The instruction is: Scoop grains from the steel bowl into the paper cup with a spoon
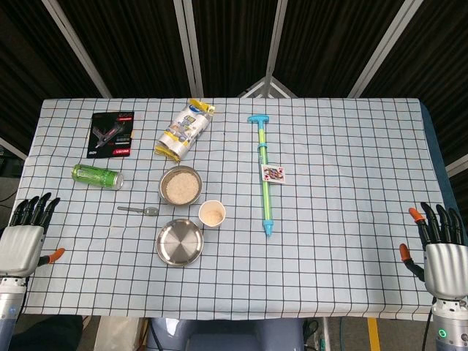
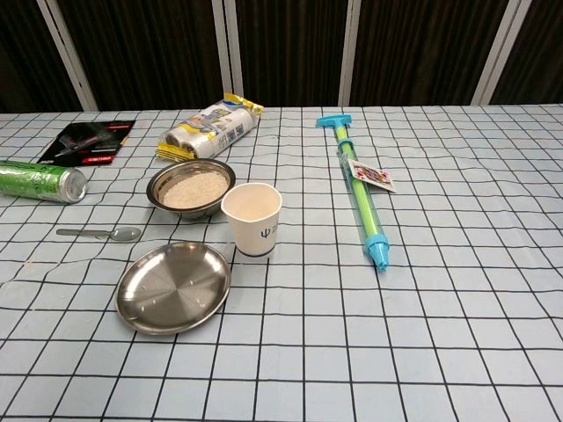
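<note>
So far nothing is showing as under way: the spoon (image 1: 140,210) is lying flat on the table (image 1: 351,161), untouched, its bowl end pointing right. The bowl (image 1: 180,185) is sitting full of grains (image 2: 190,189), and the cup (image 1: 212,213) is standing upright just right of and nearer than the bowl. In the head view the inside of the cup is looking pale; whether any grains are lying in it I cannot tell. Judging from this, picking up the spoon, scooping and tipping are all left to do.

The left hand (image 1: 23,238) is resting at the near left edge of the table, fingers spread apart and holding nothing. The spoon is lying to its right and slightly farther, well apart from it, with the bowl just beyond the spoon's right end. The right hand (image 1: 441,252) is sitting at the near right edge, fingers likewise spread and empty, well apart from spoon, bowl and cup. The left hand is looking like the closer one for the spoon. Neither hand is appearing in the chest view.
</note>
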{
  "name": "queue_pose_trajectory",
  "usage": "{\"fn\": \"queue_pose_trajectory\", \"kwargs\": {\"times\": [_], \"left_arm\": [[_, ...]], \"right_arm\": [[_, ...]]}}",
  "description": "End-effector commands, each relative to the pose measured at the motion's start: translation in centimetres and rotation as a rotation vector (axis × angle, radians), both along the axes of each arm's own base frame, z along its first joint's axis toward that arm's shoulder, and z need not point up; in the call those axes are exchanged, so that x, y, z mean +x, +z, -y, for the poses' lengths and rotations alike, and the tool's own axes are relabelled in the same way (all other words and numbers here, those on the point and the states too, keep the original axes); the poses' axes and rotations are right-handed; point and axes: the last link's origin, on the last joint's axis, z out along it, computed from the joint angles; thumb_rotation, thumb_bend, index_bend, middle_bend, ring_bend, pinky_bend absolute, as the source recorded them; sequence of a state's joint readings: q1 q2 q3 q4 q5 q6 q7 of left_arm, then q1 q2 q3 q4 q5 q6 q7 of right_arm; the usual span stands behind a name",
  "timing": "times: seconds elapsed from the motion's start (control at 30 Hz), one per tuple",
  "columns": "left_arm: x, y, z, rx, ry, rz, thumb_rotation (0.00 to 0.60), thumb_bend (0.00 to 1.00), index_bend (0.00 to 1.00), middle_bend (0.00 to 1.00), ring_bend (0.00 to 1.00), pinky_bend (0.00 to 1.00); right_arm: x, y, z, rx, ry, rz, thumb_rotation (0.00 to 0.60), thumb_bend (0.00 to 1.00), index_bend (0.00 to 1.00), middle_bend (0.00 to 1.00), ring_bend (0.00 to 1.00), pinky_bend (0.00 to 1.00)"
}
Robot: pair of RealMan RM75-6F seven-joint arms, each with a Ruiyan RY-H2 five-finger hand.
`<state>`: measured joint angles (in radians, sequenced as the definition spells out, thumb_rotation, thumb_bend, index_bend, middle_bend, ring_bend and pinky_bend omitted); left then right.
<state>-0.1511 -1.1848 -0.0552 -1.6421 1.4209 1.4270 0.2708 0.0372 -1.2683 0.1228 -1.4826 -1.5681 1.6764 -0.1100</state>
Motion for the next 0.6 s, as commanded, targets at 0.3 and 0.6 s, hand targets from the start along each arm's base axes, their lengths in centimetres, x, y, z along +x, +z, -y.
{"fn": "queue_pose_trajectory", "kwargs": {"times": [0.3, 0.6], "left_arm": [[-0.01, -0.11, 0.06, -0.007, 0.002, -0.008, 0.6, 0.01, 0.0, 0.0, 0.0, 0.0], [0.0, -0.43, -0.14, -0.02, 0.008, -0.014, 0.6, 0.01, 0.0, 0.0, 0.0, 0.0]], "right_arm": [[0.03, -0.02, 0.02, 0.0, 0.001, 0.0, 0.6, 0.38, 0.18, 0.13, 0.0, 0.0], [-0.05, 0.04, 0.03, 0.001, 0.004, 0.003, 0.6, 0.38, 0.18, 0.13, 0.0, 0.0]]}}
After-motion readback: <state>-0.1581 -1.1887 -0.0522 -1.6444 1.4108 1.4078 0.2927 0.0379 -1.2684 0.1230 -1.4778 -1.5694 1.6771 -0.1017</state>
